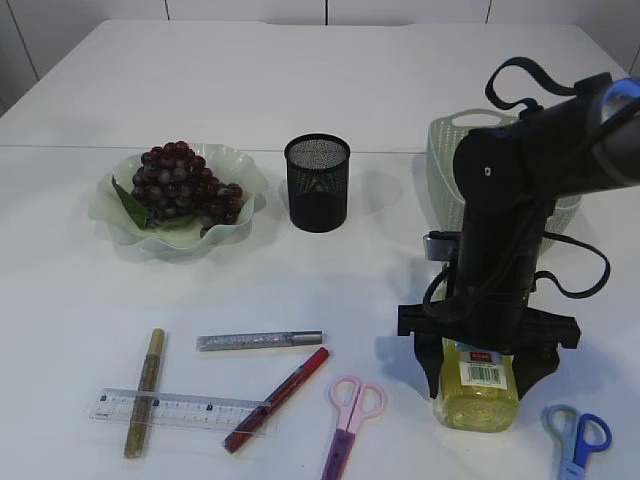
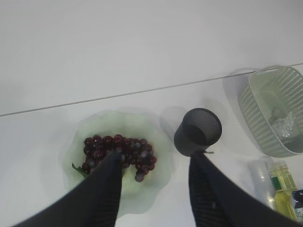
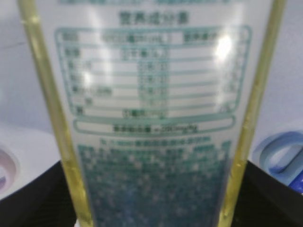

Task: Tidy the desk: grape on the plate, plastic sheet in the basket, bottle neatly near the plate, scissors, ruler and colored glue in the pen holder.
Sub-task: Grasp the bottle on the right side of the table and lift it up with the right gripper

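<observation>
White table [image 1: 300, 80], scissors [image 1: 352, 415] beside bottle [image 1: 478, 395]

The table [image 1: 300, 90] looks like smooth matt white laminate. Dead centre on it is the pen holder [image 1: 317, 182], black metal mesh and see-through. Left of the holder, the plate [image 1: 235, 185] is pale green, frosted and wavy, probably plastic or glass, and the grapes [image 1: 180, 185] on it are dark red and pretty glossy. Right of the holder, the basket [image 1: 445, 150] is matt mint plastic with a woven look and holds a crinkly clear plastic sheet [image 2: 283, 124]. Nearer the camera than the holder, the bottle [image 1: 477, 385] is clear shiny plastic with yellow liquid and a glossy printed label. The ruler [image 1: 180, 410] is transparent plastic, and the glue sticks [image 1: 258, 340] look glittery.
</observation>
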